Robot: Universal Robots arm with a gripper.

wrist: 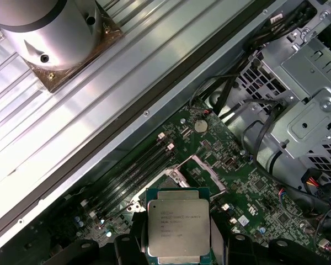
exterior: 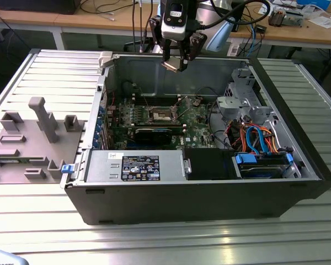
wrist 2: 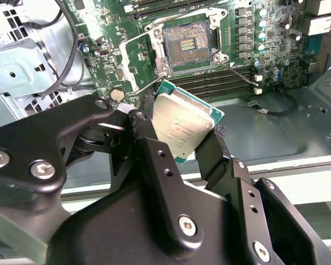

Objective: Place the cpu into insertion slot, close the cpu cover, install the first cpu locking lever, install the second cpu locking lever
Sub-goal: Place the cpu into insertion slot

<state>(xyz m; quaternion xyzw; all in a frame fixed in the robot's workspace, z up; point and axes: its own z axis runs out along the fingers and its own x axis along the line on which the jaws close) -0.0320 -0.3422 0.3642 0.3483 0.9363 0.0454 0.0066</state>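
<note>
- grey fixture plate [exterior: 38,132] at the exterior view's left, outside the case [exterior: 209,201]; well apart from the work, no hazard judged there
- insertion slot [exterior: 161,114] lies open on the green motherboard [exterior: 196,118], contacts bare; main risk: chip lands skewed or rotated wrong and bends contacts; cause would be the tilt seen in the second wrist view
- cpu cover [wrist 2: 133,61] swung open just beside the slot; could snag a chip corner on the way down, or drop shut too soon if knocked
- gripper [exterior: 175,65] pinching the cpu [wrist 2: 179,118] by two opposite edges, fingers [wrist 2: 146,130] on the thin green rim; chip hangs high over the board near the case's back wall, well apart from the slot; narrow hold, so a slip and a drop onto the board is plausible
- drive cage [exterior: 240,99] and cables [exterior: 254,138] at the exterior view's right; gripper body is bulky, fouling them judged unlikely unless the approach drifts that way
- views: exterior view gives height above the board and the whole case layout; second wrist view gives slot contacts, open cover and where the fingers bite; first wrist view gives the chip's metal top square-on [wrist: 178,229], plus the coin battery [wrist: 199,126] and memory slots [wrist: 135,176] beyond it; whether the chip's orientation mark matches the slot cannot be told
</note>
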